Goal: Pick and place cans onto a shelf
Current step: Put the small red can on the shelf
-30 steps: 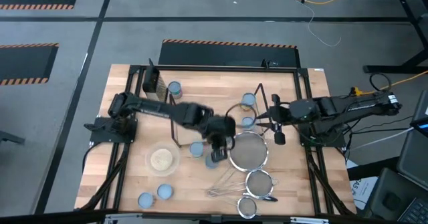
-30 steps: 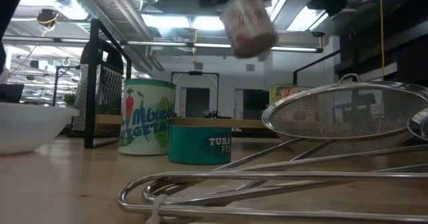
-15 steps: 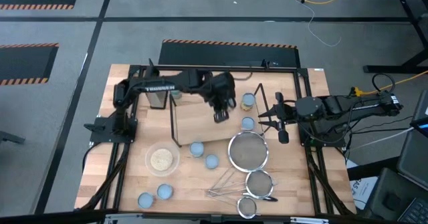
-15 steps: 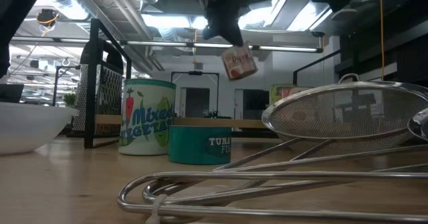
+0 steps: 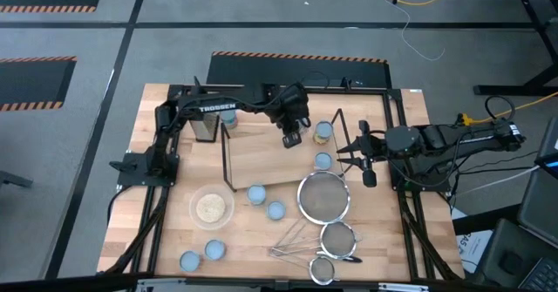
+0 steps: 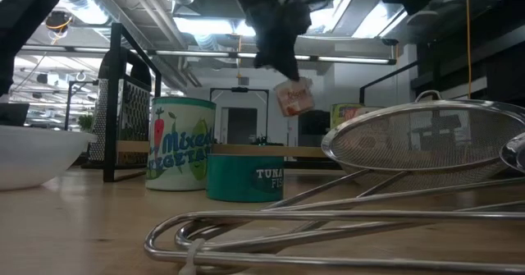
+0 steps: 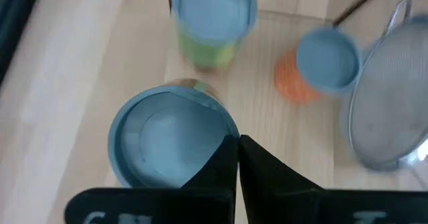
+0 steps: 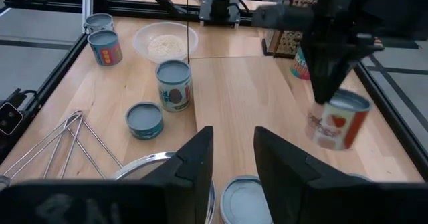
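- The left arm's dark two-finger tool (image 5: pixel 292 135) hangs above the far part of the flat light-wood shelf board (image 5: pixel 261 157), clamped on a small cylindrical tin with a pale blue-silver top and a red-and-white label (image 8: pixel 336 120).
- In the low view that held tin (image 6: pixel 294 97) hangs tilted in the air, clear of the shelf board below it.
- The left wrist view shows the dark fingers (image 7: pixel 231 167) closed on the rim of the tin's round top (image 7: pixel 170 144).
- Just beyond the held tin, near the shelf's right-hand black wire frame (image 5: pixel 338 131), stands a tin with a green-and-yellow label (image 5: pixel 323 132), and nearer the front an orange-sided tin (image 5: pixel 323 160).
- The right arm's tool (image 5: pixel 353 152) waits over the tabletop (image 5: pixel 410 126) just right of that wire frame, its fingers (image 8: pixel 194 164) standing apart with nothing between them.
- Two more tins stand on the tabletop in front of the shelf: a taller one (image 5: pixel 256 193) and a low teal one (image 5: pixel 275 209).
- Two further tins (image 5: pixel 202 255) sit at the front left corner, and one (image 5: pixel 227 116) stands by the dark box grater (image 5: pixel 206 126).
- A clear bowl of pale grains (image 5: pixel 212 208) sits left of the front tins; round wire-mesh strainers (image 5: pixel 324 196) lie at the front right.
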